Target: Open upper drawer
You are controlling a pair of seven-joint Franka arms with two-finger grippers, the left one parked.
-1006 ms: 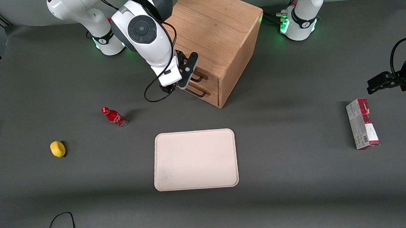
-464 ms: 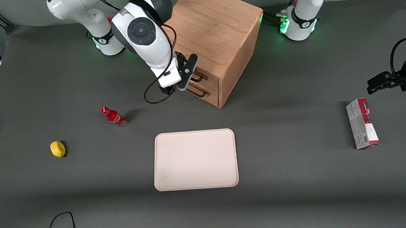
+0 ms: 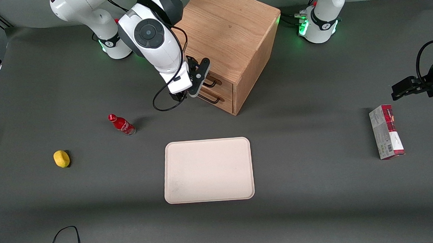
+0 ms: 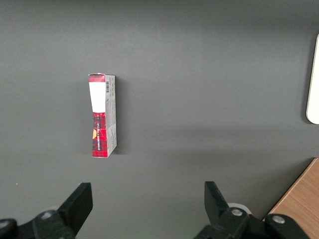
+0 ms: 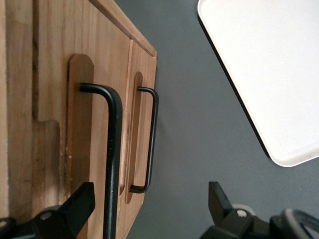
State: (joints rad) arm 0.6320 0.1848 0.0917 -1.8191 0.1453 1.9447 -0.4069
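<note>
At upper drawer [image 5: 52, 99] handle [image 5: 112, 149] | gripper [image 5: 149, 209] jaws spread, wrist view only.

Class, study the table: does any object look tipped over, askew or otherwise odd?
The small red bottle leans tilted rather than upright, and the red and grey carton lies on its long narrow side. The open gripper is at the light-oak upper drawer, which is not yet pulled out.

Robot lab test bench: dark grey mat-covered table [image 3: 316, 190], arm bases [image 3: 317, 27] bolted on, green status lights, loose cable [image 3: 65, 238]. Staged props well apart from gripper [image 3: 198, 79]: tray [image 3: 208, 170], lemon [image 3: 61, 159].
</note>
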